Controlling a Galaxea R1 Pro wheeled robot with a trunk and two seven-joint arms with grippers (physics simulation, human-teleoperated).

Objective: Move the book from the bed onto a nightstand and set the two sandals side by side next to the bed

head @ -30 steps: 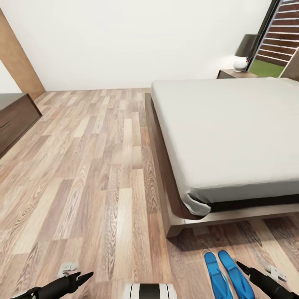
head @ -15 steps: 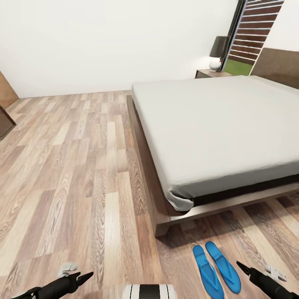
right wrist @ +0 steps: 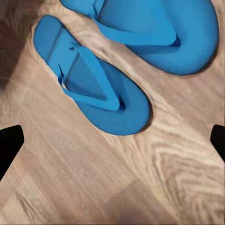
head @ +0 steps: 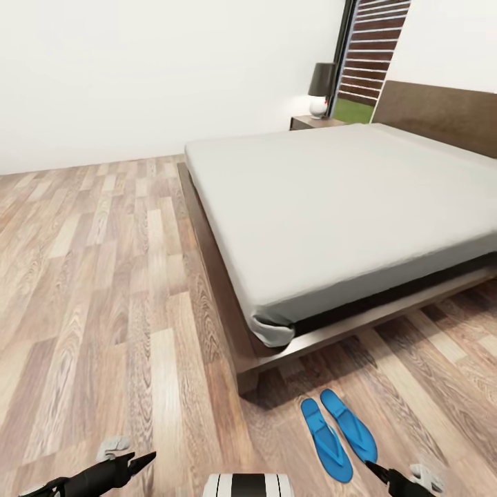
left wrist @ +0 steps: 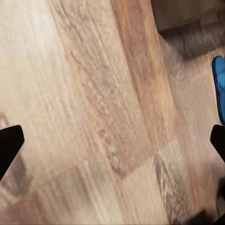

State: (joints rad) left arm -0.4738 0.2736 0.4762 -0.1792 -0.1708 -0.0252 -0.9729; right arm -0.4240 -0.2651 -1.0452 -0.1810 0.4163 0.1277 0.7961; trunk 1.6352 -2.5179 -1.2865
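Note:
Two bright blue sandals (head: 337, 433) lie side by side on the plank floor just off the bed's near corner. The right wrist view looks down on both, one sandal (right wrist: 93, 86) beside the other (right wrist: 150, 28). My right gripper (head: 378, 472) hangs open just above them, holding nothing. My left gripper (head: 140, 462) is open over bare floor, with a sandal edge (left wrist: 219, 84) at its view's border. The bed (head: 345, 207) has a bare off-white mattress on a dark frame. A nightstand (head: 314, 123) stands at its far side. The book is out of view.
A dark-shaded lamp with a white base (head: 319, 90) stands on the nightstand, beside a tall black-framed window (head: 366, 55). The headboard (head: 442, 114) runs along the right wall. Wood-plank floor (head: 103, 276) stretches wide to the left of the bed.
The whole picture has shifted left as the camera turned right, bringing the headboard into view and losing the left-hand cabinet. The sandals lie as before. My right gripper sits lower in the picture.

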